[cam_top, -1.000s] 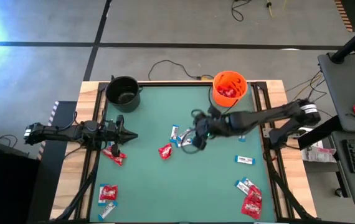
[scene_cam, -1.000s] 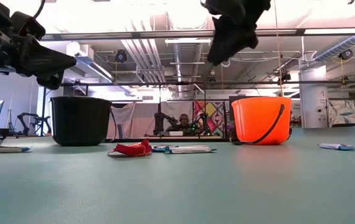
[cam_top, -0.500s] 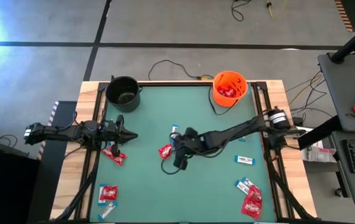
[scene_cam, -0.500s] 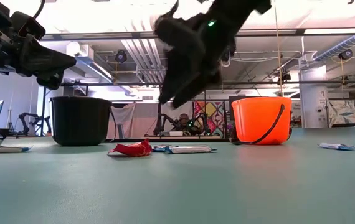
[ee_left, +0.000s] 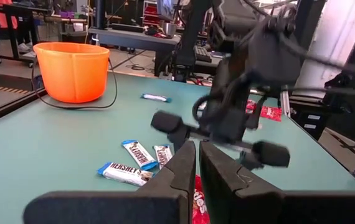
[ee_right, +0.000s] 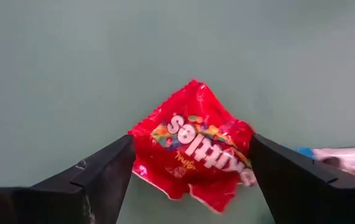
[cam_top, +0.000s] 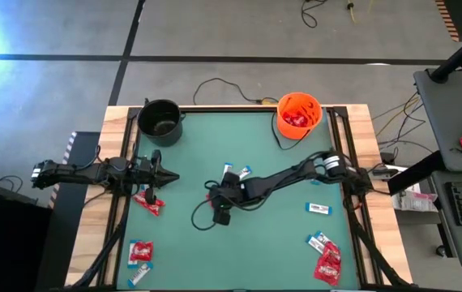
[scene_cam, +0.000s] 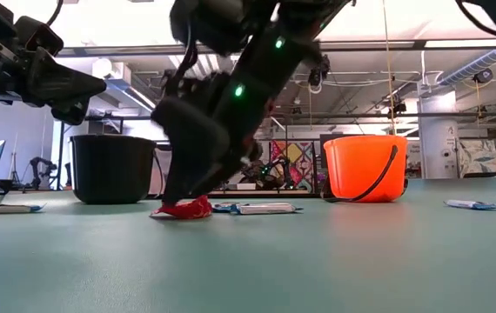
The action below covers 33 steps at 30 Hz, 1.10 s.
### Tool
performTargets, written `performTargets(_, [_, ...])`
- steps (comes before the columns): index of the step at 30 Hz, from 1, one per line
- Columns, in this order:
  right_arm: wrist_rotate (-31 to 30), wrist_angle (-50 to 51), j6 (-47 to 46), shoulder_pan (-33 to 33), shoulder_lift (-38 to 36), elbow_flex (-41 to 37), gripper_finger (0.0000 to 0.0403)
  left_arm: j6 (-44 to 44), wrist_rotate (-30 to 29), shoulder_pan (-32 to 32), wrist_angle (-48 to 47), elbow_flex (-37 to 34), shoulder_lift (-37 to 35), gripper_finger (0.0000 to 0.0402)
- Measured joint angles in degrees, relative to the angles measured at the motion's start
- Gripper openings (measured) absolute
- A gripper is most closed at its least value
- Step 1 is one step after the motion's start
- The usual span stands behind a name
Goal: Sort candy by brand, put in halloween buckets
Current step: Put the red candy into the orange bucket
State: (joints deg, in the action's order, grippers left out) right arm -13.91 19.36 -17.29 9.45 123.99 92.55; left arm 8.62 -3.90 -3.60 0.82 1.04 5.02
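The right gripper [ee_right: 190, 180] hangs low over the middle of the green table [cam_top: 280, 243] with its two fingers [ee_right: 93, 177] spread wide, and a red packet [ee_right: 193, 146] lies flat on the surface squarely between them, one finger on each side and neither touching it as far as the wrist view shows. To do this pickup well, I would judge that the gripper should drop straight down until the fingertips meet the tabletop, then close slowly so the thin wrapper buckles up into the pinch rather than sliding out sideways; the packet is limp and crinkled, so a grip across its middle looks safer than one on a corner. Just beyond the packet, on the side towards the table's far edge, lie the white-and-blue bars [ee_left: 131, 165], close enough that a stray finger could drag one along, so the closing line should stay clear of them. Farther off, back towards the arm's own base and to the far edge, stands the orange bucket [cam_top: 298, 116], already holding red packets, which looks like the place for this one. The black bucket [cam_top: 160, 120] stands at the opposite far corner. The left gripper [cam_top: 164, 175] waits well away at the table's left edge, fingers pressed together and empty.
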Motion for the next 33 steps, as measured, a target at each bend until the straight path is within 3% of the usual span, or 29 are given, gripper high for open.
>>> performTargets(11, [1.88, 3.58, -1.43, -0.5, 1.94, 0.48, 0.0266, 0.02, 0.0, 0.0, 0.0, 0.0, 0.0, 0.0006])
performTargets(26, [2.42, 10.16, -9.2, -0.76, -0.4, 0.53, 0.0117, 0.02, 0.0, 0.0, 0.0, 0.0, 0.0, 0.0006])
performTargets(33, [2.95, 16.06, -9.6, -1.34, -7.02, 0.6, 0.0055, 0.02, -0.01, 0.0, 0.0, 0.0, 0.0, 0.0006])
